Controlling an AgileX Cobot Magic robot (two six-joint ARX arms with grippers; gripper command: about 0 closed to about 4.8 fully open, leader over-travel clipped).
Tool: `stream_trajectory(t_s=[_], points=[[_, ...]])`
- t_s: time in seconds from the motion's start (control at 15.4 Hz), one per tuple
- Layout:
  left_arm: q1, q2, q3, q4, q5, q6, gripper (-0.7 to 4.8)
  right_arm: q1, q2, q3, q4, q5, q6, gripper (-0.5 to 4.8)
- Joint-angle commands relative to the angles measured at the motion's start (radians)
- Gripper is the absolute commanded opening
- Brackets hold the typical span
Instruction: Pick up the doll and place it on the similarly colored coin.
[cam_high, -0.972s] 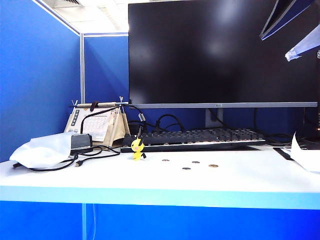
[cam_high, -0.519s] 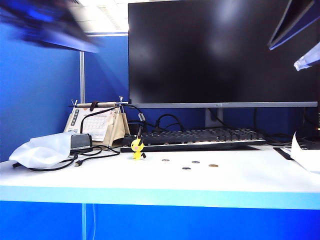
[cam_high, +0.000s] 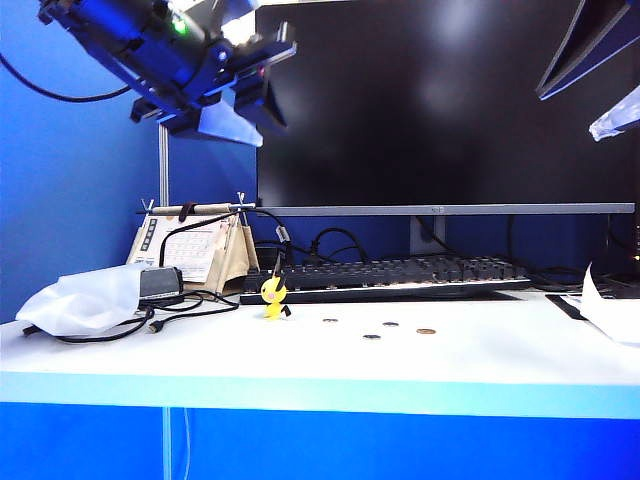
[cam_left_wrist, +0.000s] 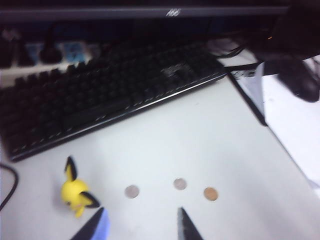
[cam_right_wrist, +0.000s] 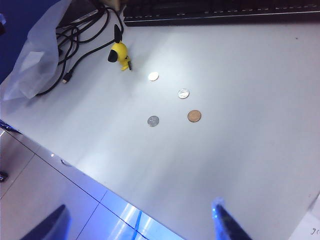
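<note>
The doll (cam_high: 273, 293) is a small yellow figure with black ear tips, standing on the white desk in front of the keyboard's left end. It also shows in both wrist views (cam_left_wrist: 77, 190) (cam_right_wrist: 120, 54). The brass-tinted coin (cam_high: 426, 331) (cam_left_wrist: 210, 194) (cam_right_wrist: 194, 116) lies flat to the doll's right, beyond the grey coins. My left gripper (cam_high: 255, 115) (cam_left_wrist: 141, 220) hangs high above the desk's left side, open and empty, well above the doll. My right gripper (cam_high: 600, 85) (cam_right_wrist: 140, 220) is high at the upper right, open wide and empty.
Three grey coins (cam_right_wrist: 153, 76) (cam_right_wrist: 183, 93) (cam_right_wrist: 153, 120) lie between doll and brass coin. A black keyboard (cam_high: 385, 275) and a monitor (cam_high: 440, 100) stand behind. A plastic bag (cam_high: 85, 300), cables (cam_high: 190, 305) and a desk calendar (cam_high: 200, 250) crowd the left; paper (cam_high: 610, 315) lies at the right.
The left arm has swung in from the upper left and now hangs over the desk's left side. The right gripper has shifted only slightly. Doll and coins have not moved.
</note>
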Motion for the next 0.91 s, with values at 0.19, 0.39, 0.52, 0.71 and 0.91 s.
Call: stream_trajectory(t_s=[0.19, 0.39, 0.52, 0.71, 0.91], points=[[-0.001, 0.187, 0.005, 0.058, -0.129, -0.048, 4.79, -0.001, -0.002, 0.004, 0.006, 0.002, 0.007, 3.69], [-0.005, 0.333, 0.018, 0.253, -0.201, -0.196, 4.79, -0.001, -0.002, 0.002, 0.002, 0.002, 0.006, 3.69], [-0.024, 0.419, 0.121, 0.241, -0.240, -0.179, 4.79, -0.001, -0.001, -0.008, 0.003, 0.000, 0.006, 3.69], [-0.026, 0.516, 0.274, 0.155, -0.269, -0.176, 4.79, -0.001, 0.001, -0.045, 0.006, 0.001, 0.006, 3.69], [-0.013, 0.525, 0.298, 0.126, -0.339, -0.176, 4.79, -0.001, 0.001, -0.059, 0.011, 0.001, 0.006, 3.69]])
